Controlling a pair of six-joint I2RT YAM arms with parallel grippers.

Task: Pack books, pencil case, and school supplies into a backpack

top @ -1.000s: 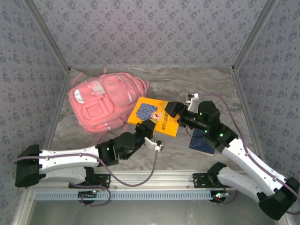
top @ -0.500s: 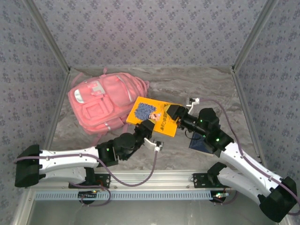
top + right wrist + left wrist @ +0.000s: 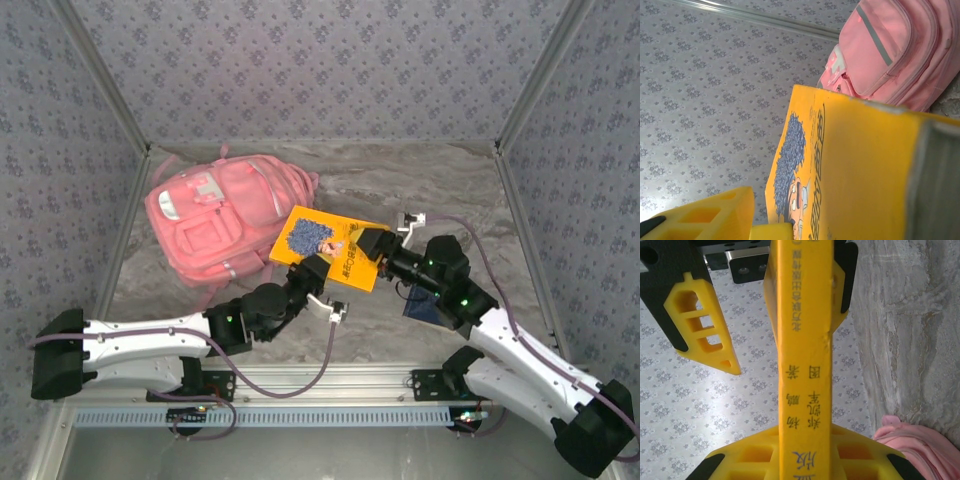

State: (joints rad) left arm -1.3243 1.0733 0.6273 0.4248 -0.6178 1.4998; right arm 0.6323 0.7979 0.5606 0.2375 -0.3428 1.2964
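Over the middle of the table (image 3: 420, 185), the left gripper (image 3: 318, 268) was clamped on the yellow book (image 3: 318, 238), holding it by its near side. The right gripper (image 3: 374, 244) straddled the book's right edge, jaws apparently apart, one finger clear of the cover. Loading this book was the step in hand. Next it likely needed carrying to the backpack (image 3: 220, 215) by the far-left corner, whose opening I couldn't make out.

Pink backpack (image 3: 225, 225) reads as soft, matt woven cloth, with a shinier grey strip across a pocket. The yellow book (image 3: 310, 235) has a smooth, faintly glossy paper cover, and there's a small dent on its spine. The left gripper's fingers (image 3: 752, 447) are matt yellow plastic backed with black. The tabletop (image 3: 450, 190) looks like smooth, marbled stone. The walls (image 3: 320, 70) are matt and printed. The front rail (image 3: 300, 416) is ridged pale metal.
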